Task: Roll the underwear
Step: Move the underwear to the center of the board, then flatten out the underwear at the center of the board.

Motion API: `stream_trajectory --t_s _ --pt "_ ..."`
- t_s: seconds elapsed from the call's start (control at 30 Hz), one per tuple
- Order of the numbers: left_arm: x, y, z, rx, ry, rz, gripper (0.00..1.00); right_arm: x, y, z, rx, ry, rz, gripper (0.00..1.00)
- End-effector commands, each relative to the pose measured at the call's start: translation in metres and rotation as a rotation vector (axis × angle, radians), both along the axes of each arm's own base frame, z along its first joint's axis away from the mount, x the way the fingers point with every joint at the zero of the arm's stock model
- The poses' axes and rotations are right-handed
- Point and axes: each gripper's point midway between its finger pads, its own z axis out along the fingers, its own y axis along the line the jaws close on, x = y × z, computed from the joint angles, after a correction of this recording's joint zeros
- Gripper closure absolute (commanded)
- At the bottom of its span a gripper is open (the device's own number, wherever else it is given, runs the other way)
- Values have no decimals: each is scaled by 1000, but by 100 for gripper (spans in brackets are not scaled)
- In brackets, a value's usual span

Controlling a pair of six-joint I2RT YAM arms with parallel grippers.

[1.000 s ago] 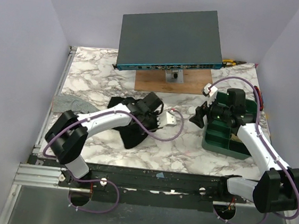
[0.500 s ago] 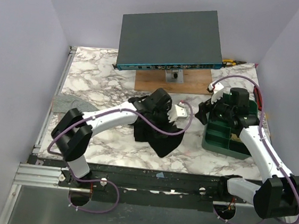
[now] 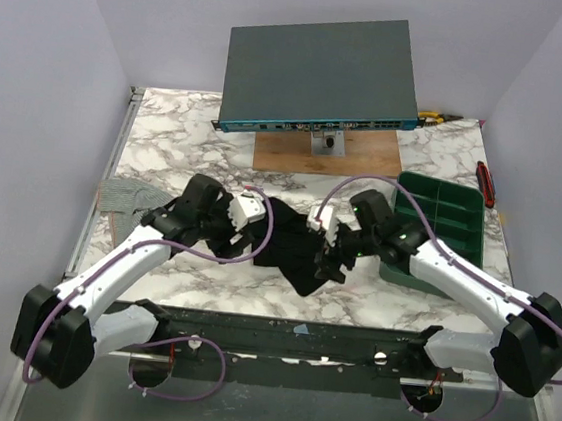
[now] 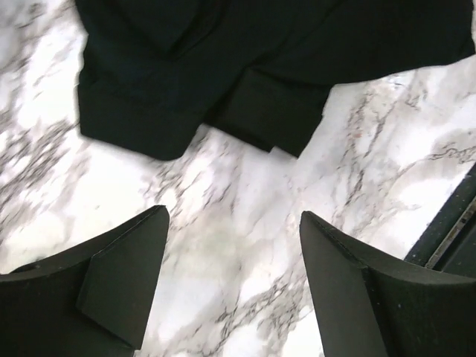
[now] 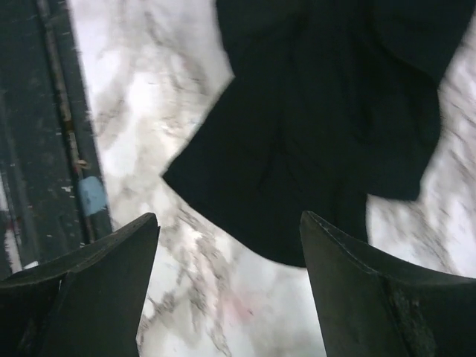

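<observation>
Here, from the top camera, the black underwear (image 3: 292, 247) lies crumpled on the marble table (image 3: 168, 138), a little below the middle of the frame, between the two arms. The left gripper (image 3: 242, 229) sits at the garment's left edge and the right gripper (image 3: 328, 261) at its right edge; the left one does not touch the cloth, but whether the right one does cannot be told from this height. A green tray (image 3: 465, 230) stands right of centre, a grey cloth (image 3: 127, 194) lies at the table's left edge, and a dark flat box (image 3: 320, 74) rests on a wooden board (image 3: 297, 155) at the top.

In the left wrist view, the left gripper (image 4: 230, 286) is spread wide with nothing between its fingers (image 4: 119, 282), only bare marble (image 4: 245, 216). The underwear (image 4: 245, 59) fills the top of the frame (its two hemmed edges point down), apart from the fingers.

In the right wrist view, the right gripper (image 5: 227, 290) is likewise wide apart and holds nothing. The underwear (image 5: 320, 134) covers the upper right, its lower edge just above the right finger (image 5: 372, 290). A dark rail (image 5: 44, 111) runs down the left side.
</observation>
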Motion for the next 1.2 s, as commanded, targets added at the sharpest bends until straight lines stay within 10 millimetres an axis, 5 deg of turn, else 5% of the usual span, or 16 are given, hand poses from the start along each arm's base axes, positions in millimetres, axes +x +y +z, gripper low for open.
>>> stream_trajectory --t_s 0.0,0.2,0.7,0.93,1.1,1.17 --pt "-3 28 18 -33 -59 79 23 -33 27 -33 -116 -6 127 20" --pt "2 50 33 -51 -113 189 23 -58 50 -68 -180 27 234 22" --pt "16 61 47 -36 -176 229 23 -50 53 -101 -282 42 178 31" --pt "17 60 43 -47 -174 237 22 -42 48 -109 -313 33 109 58" --pt "14 57 33 -56 -159 222 22 -34 46 -102 -328 6 66 98" --pt "12 57 28 -51 -155 203 22 -30 47 -92 -319 -12 49 99"
